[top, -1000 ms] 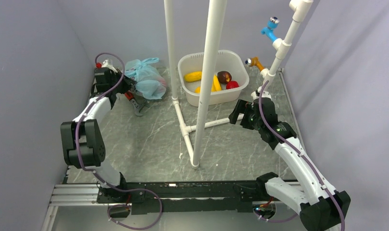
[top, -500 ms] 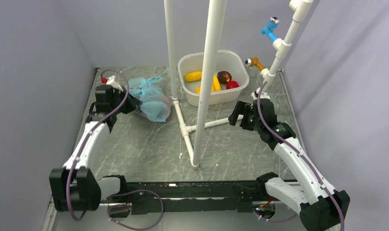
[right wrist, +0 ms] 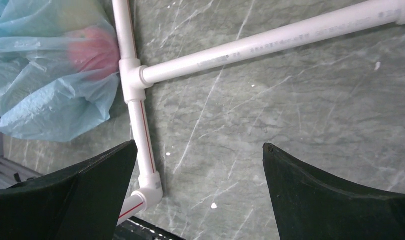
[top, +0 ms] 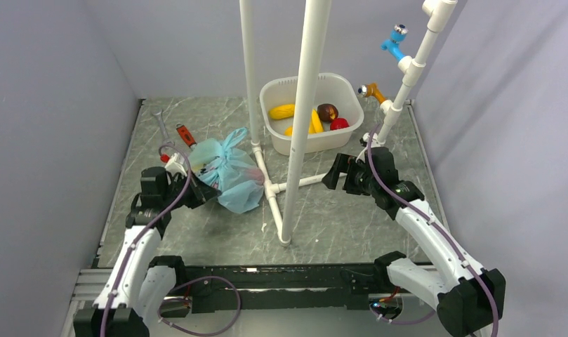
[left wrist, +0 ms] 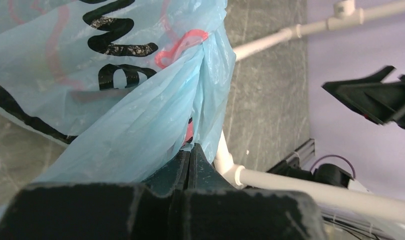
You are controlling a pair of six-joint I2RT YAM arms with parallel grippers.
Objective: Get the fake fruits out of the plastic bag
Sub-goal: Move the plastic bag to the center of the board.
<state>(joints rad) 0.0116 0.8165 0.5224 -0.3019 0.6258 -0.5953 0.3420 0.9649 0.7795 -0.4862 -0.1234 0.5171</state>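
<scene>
The left gripper (top: 202,194) has its fingers pressed together on a fold of the plastic bag (top: 233,173), pinching the thin blue film at the bag's near-left edge. The bag sits just left of the pipe frame (top: 269,188), its right side against the frame's floor pipe. A red fruit (right wrist: 92,46) shows through the film right beside that pipe. The right gripper (right wrist: 200,150) hangs over the table (right wrist: 300,110) right of the frame, fingers spread wide, gripping nothing. More fruits (top: 316,119) lie in the tub (top: 345,84) behind the frame.
</scene>
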